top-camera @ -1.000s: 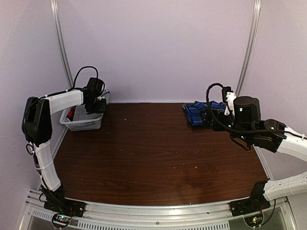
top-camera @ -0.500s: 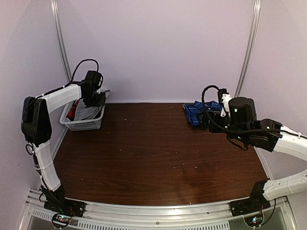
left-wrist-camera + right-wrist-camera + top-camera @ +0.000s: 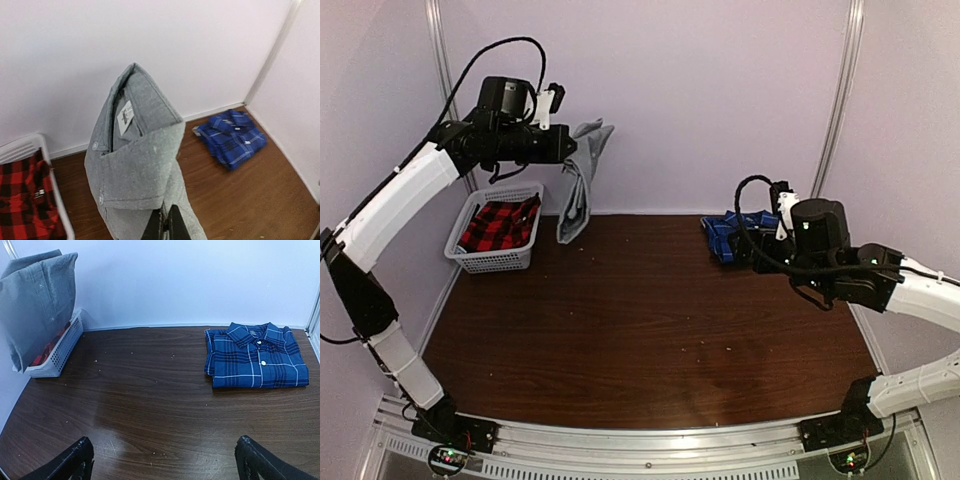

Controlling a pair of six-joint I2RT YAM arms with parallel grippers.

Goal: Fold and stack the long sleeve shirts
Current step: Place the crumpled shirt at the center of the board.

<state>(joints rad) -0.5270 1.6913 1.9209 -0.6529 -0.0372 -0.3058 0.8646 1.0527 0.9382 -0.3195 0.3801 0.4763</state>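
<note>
Beneath and between both hands lies a dark brown wood-grain counter (image 3: 650, 320), glossy, with small pale specks scattered across it. Pale lilac walls (image 3: 700, 100) close it on three sides, with metal uprights (image 3: 838, 100) at the back corners and an aluminium rail (image 3: 650, 440) along the near edge.

Left hand (image 3: 567, 150): raised high, fingers pinched fully together on the light grey shirt (image 3: 140, 170), which hangs from it collar-up, in a loose fold. Below and to the left of this hand stands a white mesh basket (image 3: 495, 262) holding a red and black plaid cloth (image 3: 500, 225).

Right hand (image 3: 165, 457): well above the counter, fingers spread to full width, holding nothing. Ahead of it and to its right, near the back wall, the dark blue plaid shirt (image 3: 255, 362) lies folded flat, collar and buttons uppermost.

Limits of view: the grey shirt's lower end is cut off in the left wrist view, and its sleeves cannot be made out. Whether that end clears the counter cannot be confirmed. From above, the right arm and its cables cover part of the blue shirt and most of the right hand. What the red cloth is cannot be determined.
</note>
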